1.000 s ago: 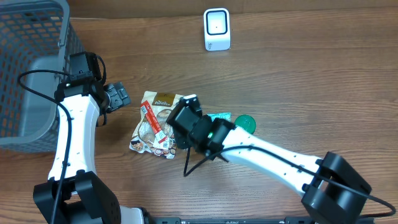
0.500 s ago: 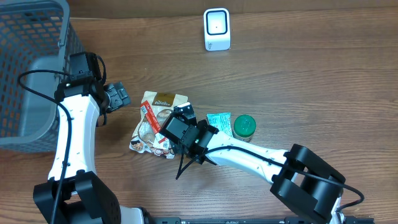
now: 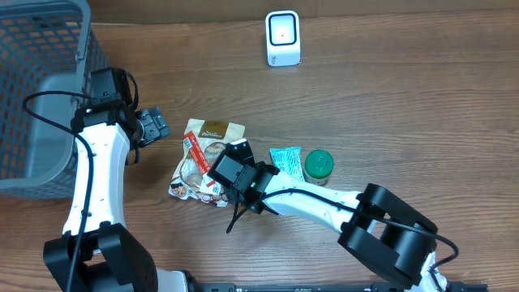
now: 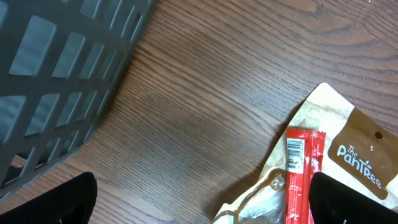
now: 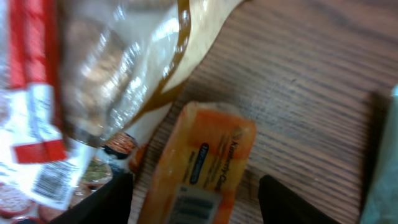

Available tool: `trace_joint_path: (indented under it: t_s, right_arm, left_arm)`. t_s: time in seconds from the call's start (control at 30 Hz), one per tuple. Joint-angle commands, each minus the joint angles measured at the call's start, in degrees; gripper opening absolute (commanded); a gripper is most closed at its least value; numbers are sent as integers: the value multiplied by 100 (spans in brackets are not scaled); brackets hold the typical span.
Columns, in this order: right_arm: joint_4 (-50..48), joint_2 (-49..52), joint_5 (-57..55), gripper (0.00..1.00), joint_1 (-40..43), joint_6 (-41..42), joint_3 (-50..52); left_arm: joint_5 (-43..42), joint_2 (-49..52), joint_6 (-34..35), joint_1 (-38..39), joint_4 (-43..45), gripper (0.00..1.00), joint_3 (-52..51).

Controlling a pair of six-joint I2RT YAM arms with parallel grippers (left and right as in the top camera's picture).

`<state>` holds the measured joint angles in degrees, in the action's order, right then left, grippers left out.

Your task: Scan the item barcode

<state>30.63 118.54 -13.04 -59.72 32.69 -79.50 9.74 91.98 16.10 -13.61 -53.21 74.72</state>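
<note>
Surface: brown wood-grain table (image 3: 422, 105), seen from above and from both wrists.
Right gripper (image 5: 202, 198): low over the near edge of the snack pile, jaws parted, one dark finger (image 5: 112, 198) at each side of an orange packet; no firm grip to be made out.
Orange packet (image 5: 205, 155): flat on the wood, tilted, blue label and a barcode facing up; upper end tucked against the brown-trimmed edge of a clear bag (image 5: 124, 74).
Crowding on the left of it: red-and-white stick pack (image 5: 34, 93) and a white barcode label (image 5: 50, 180), touching the clear bag; blurred.
Right arm: slants over the pile from the near right and hides its middle in the overhead view.
Just right of the pile: teal packet (image 3: 285, 158), then a green-lidded jar (image 3: 318, 164), the two touching or nearly so.
Pantree pouch (image 4: 348, 149): far end of the pile, red stick pack (image 4: 301, 168) lying across it with its barcode up.
Left gripper (image 4: 205, 202): spread wide, nothing between the fingertips, hovering left of the pouch.
Grey mesh basket (image 3: 32, 65): far left corner, close behind the left arm.
Barcode scanner (image 3: 282, 38): white, upright at the far edge, well apart from the pile.
Open room: bare wood between pile and scanner, and all along the right side.
</note>
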Motion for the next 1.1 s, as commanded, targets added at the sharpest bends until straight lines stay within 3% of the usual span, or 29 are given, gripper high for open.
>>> trace_joint_path:
  t_s: [0.0,0.07,0.13,0.2,0.23,0.27,0.3,0.33,0.43,0.67,0.77,0.83,0.93,1.0,1.03,1.07]
  right_arm:
    - [-39,92,61,50,-7,-2,-103]
    - [-42,92,42,36,-7,0,-105]
    - [-35,92,42,15,17,0,-105]
    - [-37,90,42,4,35,0,-105]
    - [-35,90,44,5,39,0,-105]
    - [-35,90,44,13,39,0,-105]
    - [-35,90,44,39,39,0,-105]
    - [-35,90,44,50,37,0,-105]
    - [-44,90,-28,60,44,2,-105]
    - [-315,90,-448,61,153,-2,-105]
    - [-341,90,-450,54,170,0,-105]
    - [-341,90,-448,31,170,0,-105]
    - [-339,90,-448,6,170,-2,-105]
    - [-334,90,-448,11,170,-2,-105]
    - [-337,90,-450,31,170,-2,-105]
    - [-341,90,-450,44,170,0,-105]
  left_arm:
    - [76,-48,-66,13,-9,100,33]
    - [76,-48,-66,13,-7,100,33]
    - [76,-48,-66,13,-9,100,33]
    - [76,-48,-66,13,-9,100,33]
    - [76,-48,-66,13,-9,100,33]
    - [76,-48,-66,13,-9,100,33]
    - [76,-48,-66,13,-9,100,33]
    - [76,-48,-66,13,-9,100,33]
    - [76,-48,-66,13,-9,100,33]
    - [76,-48,-66,13,-9,100,33]
    - [76,-48,-66,13,-9,100,33]
    - [76,-48,-66,13,-9,100,33]
    - [76,-48,-66,13,-9,100,33]
    - [76,-48,-66,13,-9,100,33]
    - [76,-48,-66,13,-9,100,33]
    - [76,-48,-66,13,-9,100,33]
